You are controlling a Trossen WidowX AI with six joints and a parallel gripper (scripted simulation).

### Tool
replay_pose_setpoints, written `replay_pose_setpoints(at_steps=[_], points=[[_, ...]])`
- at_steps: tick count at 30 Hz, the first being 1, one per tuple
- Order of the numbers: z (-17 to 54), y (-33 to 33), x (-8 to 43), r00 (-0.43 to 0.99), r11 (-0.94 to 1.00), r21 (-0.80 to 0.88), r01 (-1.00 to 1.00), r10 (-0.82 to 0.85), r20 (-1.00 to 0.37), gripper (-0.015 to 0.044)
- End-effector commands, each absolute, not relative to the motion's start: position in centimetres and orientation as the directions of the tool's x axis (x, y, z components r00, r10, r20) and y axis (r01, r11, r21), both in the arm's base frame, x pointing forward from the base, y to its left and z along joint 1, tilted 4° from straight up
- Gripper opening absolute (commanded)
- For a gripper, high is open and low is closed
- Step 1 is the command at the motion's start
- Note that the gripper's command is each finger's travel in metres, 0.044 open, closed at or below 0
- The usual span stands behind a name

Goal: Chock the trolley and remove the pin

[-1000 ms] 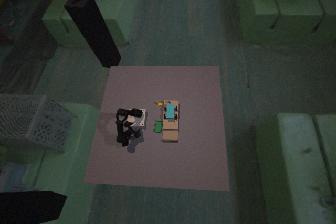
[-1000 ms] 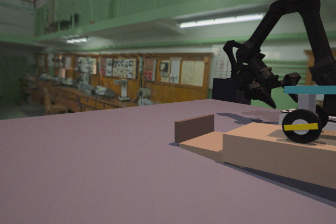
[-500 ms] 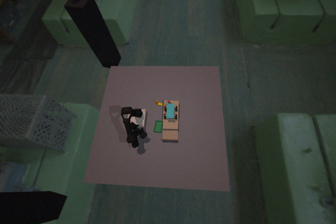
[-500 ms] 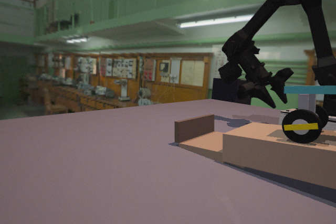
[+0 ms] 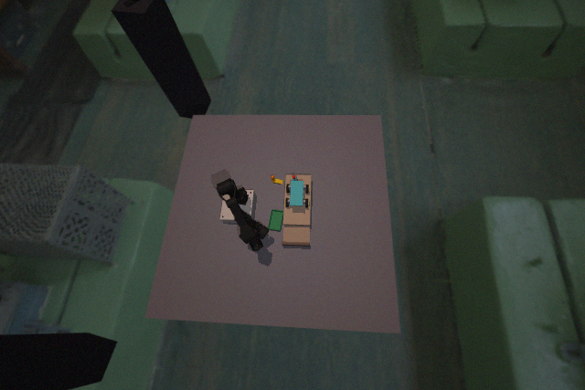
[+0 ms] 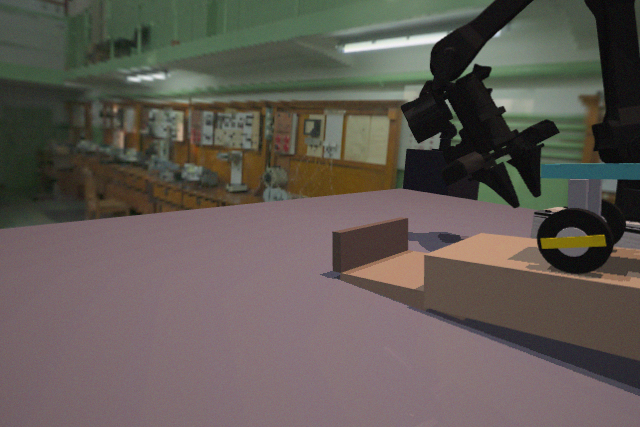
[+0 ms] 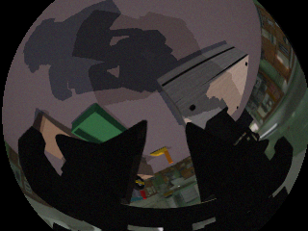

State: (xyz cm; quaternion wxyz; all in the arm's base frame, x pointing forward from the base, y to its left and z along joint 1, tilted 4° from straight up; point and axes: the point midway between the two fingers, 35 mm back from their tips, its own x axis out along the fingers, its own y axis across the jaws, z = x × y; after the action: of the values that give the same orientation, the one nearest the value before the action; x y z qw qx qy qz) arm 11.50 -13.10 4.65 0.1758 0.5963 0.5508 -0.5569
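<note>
While the mauve table fills only the central part of the top view, the tan ramp sits near its middle, running lengthwise with a low lip at its downhill end. My arm reaches from its white base plate toward the near side of the table, just left of the ramp.

Trolley: teal deck, black wheels, parked on the upper half of the ramp. In the exterior view the nearest wheel rests on the ramp surface with a yellow bar across its hub.

Green tray: flat on the table, just beside the ramp's left edge, between my arm and the ramp. The wrist view shows it below and left of my fingers.

My claw: partly parted, fingers pointing down, grasping nothing. It hangs in the air above the table, apart from the trolley and the ramp.

Yellow chock: on the table off the ramp's upper left corner, well apart from any wheel, orange handle on its left end.

Stop pin: red head showing at the trolley's uphill end, seated.
</note>
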Motion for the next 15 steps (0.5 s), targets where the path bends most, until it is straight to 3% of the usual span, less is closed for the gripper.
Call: replay_pose_setpoints(at_steps=[1, 15], points=[[4.9, -12.5, 13.0, -0.248, -0.33, -0.394, 0.858, 0.405, -0.88, 0.019], [5.6, -8.1, 17.7, -0.261, -0.243, -0.318, 0.916, 0.242, -0.935, 0.019]])
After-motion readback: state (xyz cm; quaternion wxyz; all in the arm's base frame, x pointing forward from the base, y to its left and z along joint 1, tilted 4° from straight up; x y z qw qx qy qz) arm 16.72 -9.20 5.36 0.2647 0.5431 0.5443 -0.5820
